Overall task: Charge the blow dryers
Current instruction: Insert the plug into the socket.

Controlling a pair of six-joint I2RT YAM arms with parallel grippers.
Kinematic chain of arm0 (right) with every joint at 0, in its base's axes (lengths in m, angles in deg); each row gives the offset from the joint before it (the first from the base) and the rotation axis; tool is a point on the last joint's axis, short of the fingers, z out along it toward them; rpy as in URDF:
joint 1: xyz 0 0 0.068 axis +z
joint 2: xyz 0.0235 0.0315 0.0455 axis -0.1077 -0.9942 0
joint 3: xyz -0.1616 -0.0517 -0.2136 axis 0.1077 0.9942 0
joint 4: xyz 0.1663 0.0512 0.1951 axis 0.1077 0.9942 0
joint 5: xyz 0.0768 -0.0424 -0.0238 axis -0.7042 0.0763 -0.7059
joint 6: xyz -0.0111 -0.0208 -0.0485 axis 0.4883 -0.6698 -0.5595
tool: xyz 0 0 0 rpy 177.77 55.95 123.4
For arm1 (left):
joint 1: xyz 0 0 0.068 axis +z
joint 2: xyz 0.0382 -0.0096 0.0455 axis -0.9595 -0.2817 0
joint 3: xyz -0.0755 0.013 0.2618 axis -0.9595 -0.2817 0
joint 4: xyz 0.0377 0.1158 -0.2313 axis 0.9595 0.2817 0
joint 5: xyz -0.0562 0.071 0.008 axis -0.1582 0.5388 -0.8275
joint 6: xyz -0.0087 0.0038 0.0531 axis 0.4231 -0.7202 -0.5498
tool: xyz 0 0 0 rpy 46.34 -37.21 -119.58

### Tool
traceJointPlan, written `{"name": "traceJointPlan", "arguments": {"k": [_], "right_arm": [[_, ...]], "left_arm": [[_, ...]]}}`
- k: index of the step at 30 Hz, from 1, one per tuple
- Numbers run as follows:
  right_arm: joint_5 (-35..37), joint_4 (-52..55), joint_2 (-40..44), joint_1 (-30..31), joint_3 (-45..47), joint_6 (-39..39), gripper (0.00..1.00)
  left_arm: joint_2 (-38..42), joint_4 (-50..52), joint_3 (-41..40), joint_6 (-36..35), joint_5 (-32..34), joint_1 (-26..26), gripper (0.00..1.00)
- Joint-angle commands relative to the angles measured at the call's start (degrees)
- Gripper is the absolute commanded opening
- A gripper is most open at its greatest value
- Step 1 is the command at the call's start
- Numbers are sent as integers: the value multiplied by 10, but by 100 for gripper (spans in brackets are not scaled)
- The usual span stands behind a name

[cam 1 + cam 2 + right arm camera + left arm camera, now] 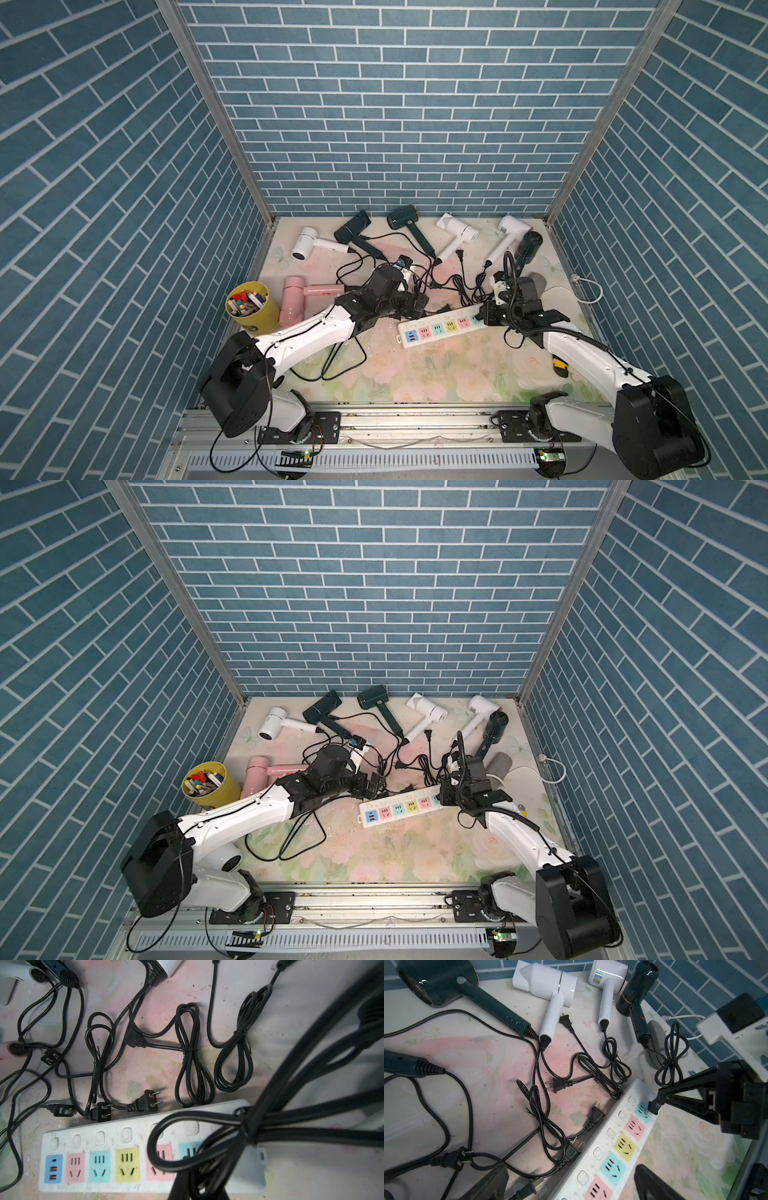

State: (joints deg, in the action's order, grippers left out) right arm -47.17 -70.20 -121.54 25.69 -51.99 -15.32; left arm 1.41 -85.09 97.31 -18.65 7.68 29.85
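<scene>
Power strip [440, 328] lies mid-table. Blow dryers [402, 217] are scattered beyond it, cords trailing toward it. Left gripper [417, 305] sits just behind the strip, jaws spread, empty. Right gripper [659, 1098] is at the strip's end, pinching a plug [653, 1108], prongs at the last teal socket.

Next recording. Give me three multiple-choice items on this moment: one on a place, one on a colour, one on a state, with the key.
1. The yellow cup of pens stands: A) beside the pink blow dryer; B) on the right side; C) dead centre.
2. The plug in the right end effector meets a socket coloured: A) pink; B) yellow; C) turquoise.
3. The left end effector is: A) open; B) shut on a plug; C) shut on a cord.
Key: A, cup and dryer are neighbours; C, the prongs reach the turquoise socket; A, its fingers stand wide apart.
</scene>
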Motion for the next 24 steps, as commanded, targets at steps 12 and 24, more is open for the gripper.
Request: {"name": "traceJointPlan", "arguments": {"k": [12,24], "right_arm": [[40,-52,-22,23,-13,-34,0],[73,-79,-29,36,2,-30,0]], "left_arm": [[3,-17,-10,-2,5,1,99],[-3,-21,-11,-3,-4,1,100]]}}
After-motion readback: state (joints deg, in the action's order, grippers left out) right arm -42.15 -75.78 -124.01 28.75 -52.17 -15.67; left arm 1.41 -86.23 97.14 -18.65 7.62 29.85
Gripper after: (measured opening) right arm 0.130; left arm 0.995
